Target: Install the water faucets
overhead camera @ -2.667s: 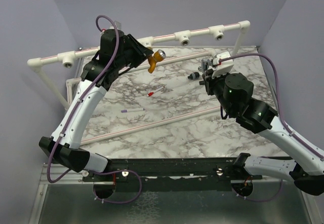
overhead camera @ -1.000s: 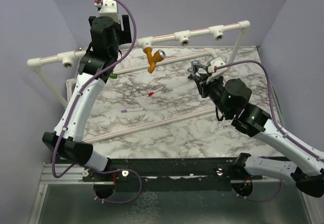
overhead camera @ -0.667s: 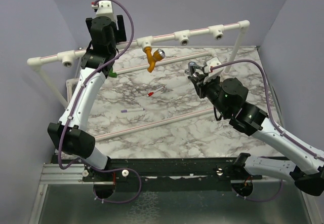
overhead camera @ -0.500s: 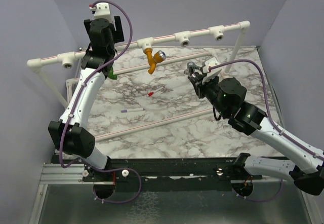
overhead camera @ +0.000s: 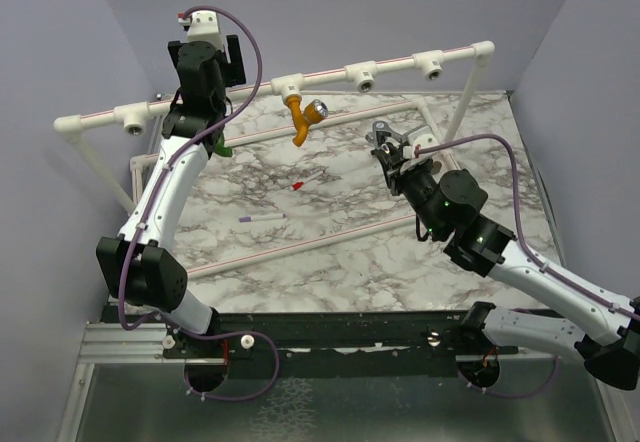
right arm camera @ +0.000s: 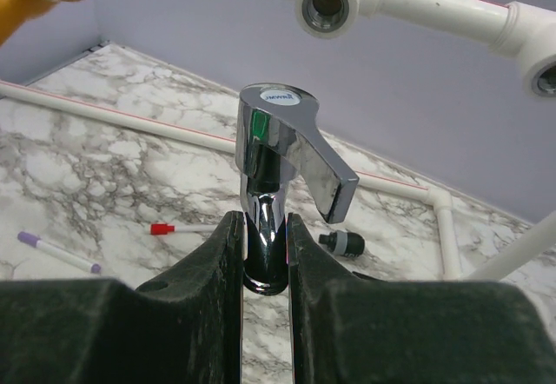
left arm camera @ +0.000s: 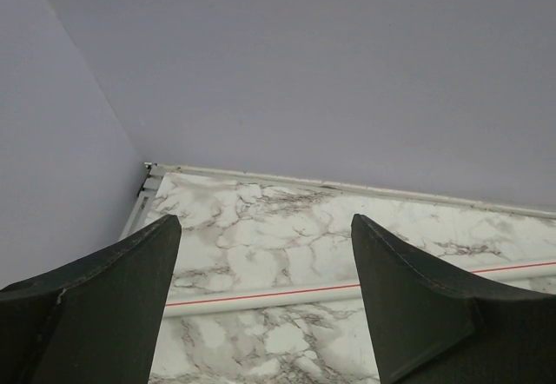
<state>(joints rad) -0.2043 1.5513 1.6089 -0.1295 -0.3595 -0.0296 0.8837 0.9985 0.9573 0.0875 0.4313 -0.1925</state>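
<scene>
Right gripper (right arm camera: 265, 249) clamps grey faucet (right arm camera: 282, 141) by its stem; line it up square with the open tee socket (right arm camera: 327, 3) before screwing in. Left gripper (left arm camera: 262, 254) open, empty.

Marble table (overhead camera: 330, 252), red-tipped stick (overhead camera: 306, 180), purple-tipped stick (overhead camera: 260, 218)

Pipe rail (overhead camera: 400, 62) spans the far side of the tabletop (overhead camera: 350, 272), raised on posts, with an open gap beneath it. Mustard-orange faucet (overhead camera: 303, 114) hangs from one tee, its spout projecting toward the near side. The tee socket (right arm camera: 326, 3) next right of it faces open air. Right end effector (right arm camera: 263, 228), clamped on the grey metal faucet (right arm camera: 287, 141), stands on its near side, apart from it. Left end effector (left arm camera: 265, 228), fingers spread around nothing, is high by the back wall (overhead camera: 330, 2). Red-tipped stick (overhead camera: 306, 180) and purple-tipped stick (overhead camera: 260, 218) lie flat mid-tabletop.
</scene>
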